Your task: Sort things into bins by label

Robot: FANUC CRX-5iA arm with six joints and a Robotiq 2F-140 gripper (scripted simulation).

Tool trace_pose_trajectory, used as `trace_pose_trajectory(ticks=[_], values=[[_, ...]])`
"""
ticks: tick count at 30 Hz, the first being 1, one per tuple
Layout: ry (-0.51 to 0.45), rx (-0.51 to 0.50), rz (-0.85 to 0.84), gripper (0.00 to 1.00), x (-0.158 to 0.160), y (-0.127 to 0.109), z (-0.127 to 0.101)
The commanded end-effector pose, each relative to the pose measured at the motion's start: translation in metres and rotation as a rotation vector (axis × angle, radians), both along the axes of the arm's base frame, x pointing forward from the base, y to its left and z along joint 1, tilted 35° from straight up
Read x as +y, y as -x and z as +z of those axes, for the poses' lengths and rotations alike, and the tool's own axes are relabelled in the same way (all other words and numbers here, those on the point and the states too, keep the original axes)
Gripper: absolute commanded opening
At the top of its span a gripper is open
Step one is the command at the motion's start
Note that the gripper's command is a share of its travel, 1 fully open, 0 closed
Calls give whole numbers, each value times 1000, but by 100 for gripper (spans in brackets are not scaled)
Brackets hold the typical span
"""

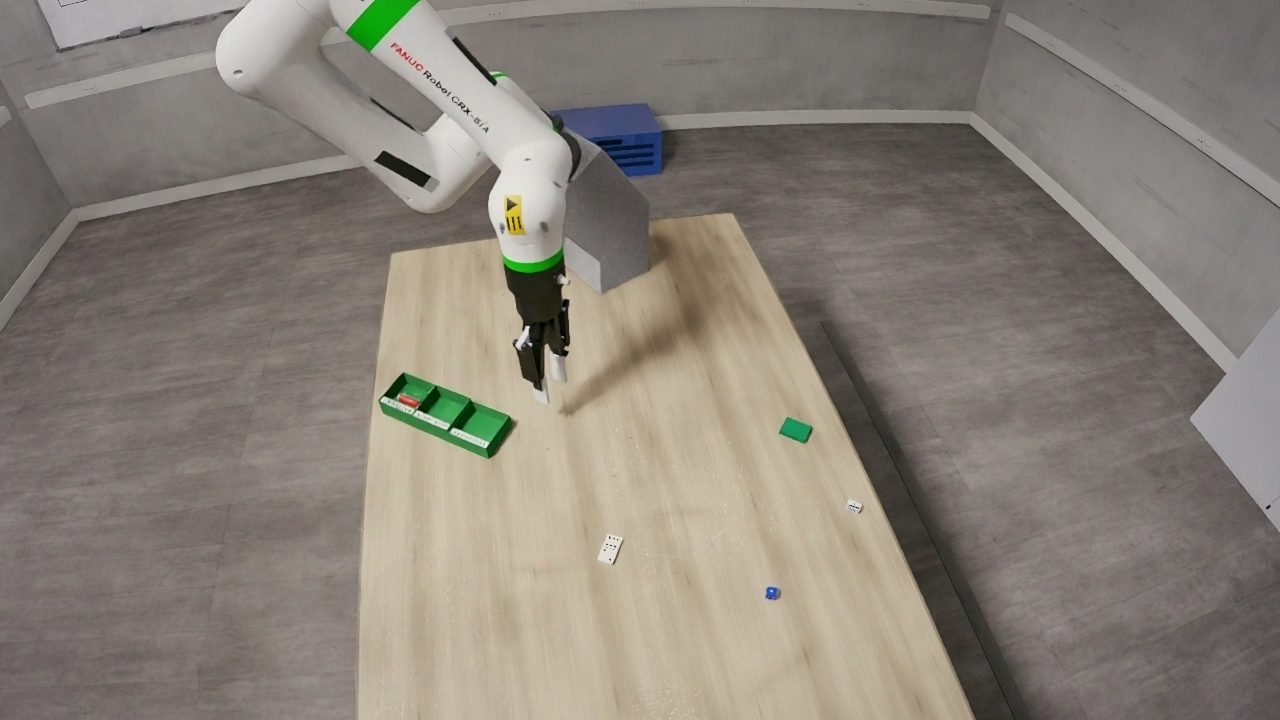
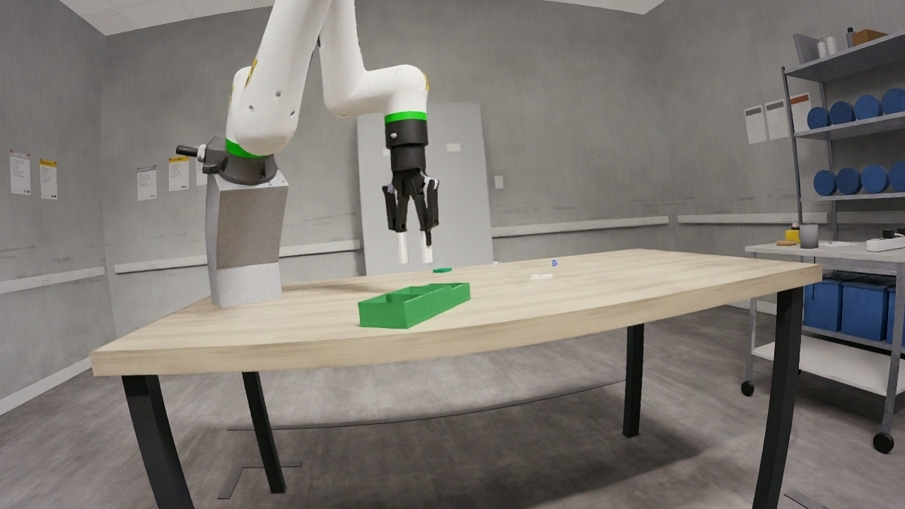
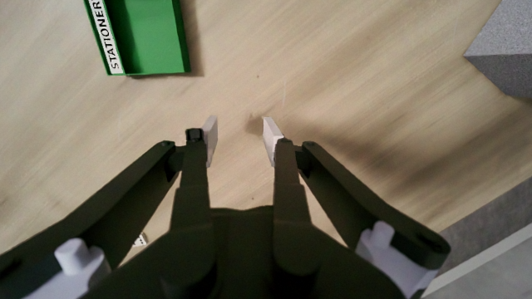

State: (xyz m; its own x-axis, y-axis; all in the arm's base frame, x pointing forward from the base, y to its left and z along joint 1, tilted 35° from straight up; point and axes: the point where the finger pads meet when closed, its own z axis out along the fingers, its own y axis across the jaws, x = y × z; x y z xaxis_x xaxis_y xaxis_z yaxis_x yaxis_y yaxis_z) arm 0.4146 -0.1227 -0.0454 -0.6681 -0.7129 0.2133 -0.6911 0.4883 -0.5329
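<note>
My gripper [image 1: 548,382] [image 2: 415,254] [image 3: 240,128] is open and empty. It hangs above bare table just right of the green three-part bin [image 1: 444,413] [image 2: 414,304] [image 3: 141,37]. The bin's nearest part is labelled STATIONERY and looks empty in the wrist view. A red thing [image 1: 409,399] lies in the bin's far left part. On the table lie a green flat block [image 1: 794,429] [image 2: 441,270], a white domino [image 1: 609,548] [image 2: 541,276], a white die [image 1: 853,505] and a blue die [image 1: 771,592] [image 2: 554,262].
The arm's grey pedestal [image 1: 604,223] [image 2: 243,240] [image 3: 503,50] stands at the table's far end. A blue crate [image 1: 617,134] is on the floor behind. A shelf with blue rolls [image 2: 848,114] stands off the table.
</note>
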Motion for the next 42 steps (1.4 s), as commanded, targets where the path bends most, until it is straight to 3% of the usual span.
trace_pose_trajectory(ticks=[1, 42], values=[[8, 0, -8, 40, 26, -13, -14], [8, 0, -8, 40, 288, -116, -139]])
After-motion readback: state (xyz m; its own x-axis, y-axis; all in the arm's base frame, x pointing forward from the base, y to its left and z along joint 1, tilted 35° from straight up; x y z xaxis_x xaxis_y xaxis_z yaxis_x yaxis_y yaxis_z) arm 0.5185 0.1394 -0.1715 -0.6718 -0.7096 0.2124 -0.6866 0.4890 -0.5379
